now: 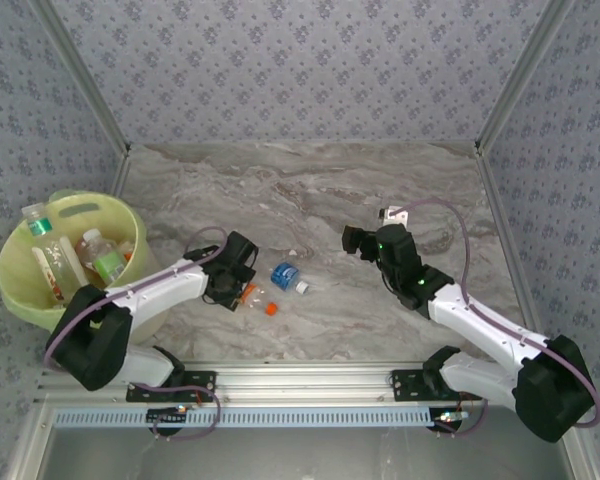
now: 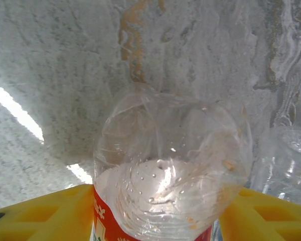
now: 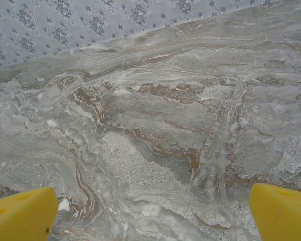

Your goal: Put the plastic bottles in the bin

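**Two bottles left on the marble, one of them in the left hand**

Nearest to us a ribbed aluminium rail (image 1: pixel 310 380) runs along the table's front edge, and both black arm bases are bolted to it. Beyond it the table (image 1: pixel 310 190) is polished grey marble with brown and white veins, glossy enough to mirror the ceiling lights.

We count two plastic bottles lying on the stone, both at the left-centre. The left hand (image 1: pixel 242 285) grasps the first, an orange-red bottle (image 2: pixel 170 186). It is clear, thin-walled and crumpled, its dimpled base faces away from the wrist, and a blocky yellow finger (image 2: pixel 45 211) meets each of its sides. Just beside it to the right lies the blue-labelled bottle (image 1: pixel 288 277), with its white cap pointing right. A small orange cap (image 1: pixel 271 309) rests a little nearer; we cannot tell whether it is loose.

The right hand (image 3: pixel 153 211) is released, its two yellow fingers spread wide over bare marble, well apart from the bottles.

At the left edge stands the bin (image 1: pixel 130 225), a round, smooth, pale yellow-green plastic tub. Inside it we make out at least three bottles, one with a green band below its whitish top end and one with a green label (image 1: pixel 102 255).

Three walls (image 1: pixel 300 70) in grey-blue floral wallpaper enclose the table, joined by metal corner strips.
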